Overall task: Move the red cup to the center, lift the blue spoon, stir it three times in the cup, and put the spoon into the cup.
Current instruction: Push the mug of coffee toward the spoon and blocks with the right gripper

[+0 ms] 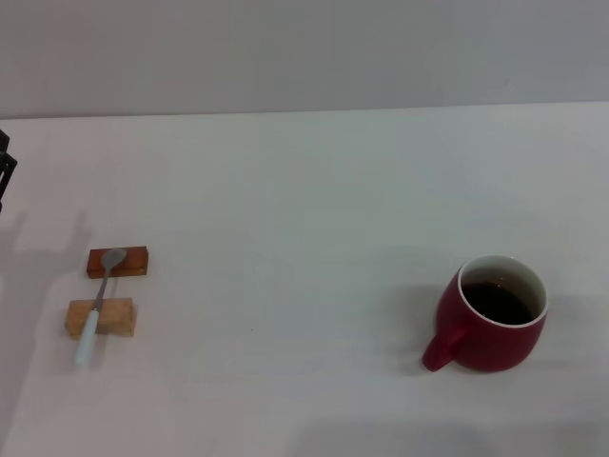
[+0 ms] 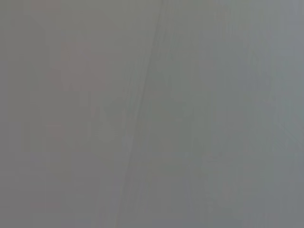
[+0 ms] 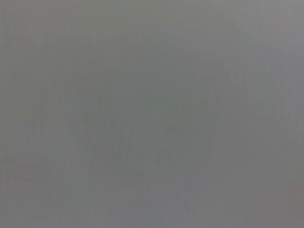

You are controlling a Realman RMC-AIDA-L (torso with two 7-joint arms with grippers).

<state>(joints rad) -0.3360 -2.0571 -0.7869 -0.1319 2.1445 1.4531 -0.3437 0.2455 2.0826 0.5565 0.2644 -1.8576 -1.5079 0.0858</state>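
The red cup (image 1: 495,319) stands on the right side of the white table, its handle turned toward the front left and dark liquid inside its white interior. On the left lies the blue spoon (image 1: 98,305): its grey bowl rests on a red-brown block (image 1: 133,262), and its pale handle crosses a tan block (image 1: 119,319). A black part of my left arm (image 1: 5,167) pokes in at the far left edge, well behind the spoon. The right gripper is out of view. Both wrist views show only flat grey.
The white table (image 1: 285,238) runs back to a grey wall. Open tabletop stretches between the spoon's blocks and the cup.
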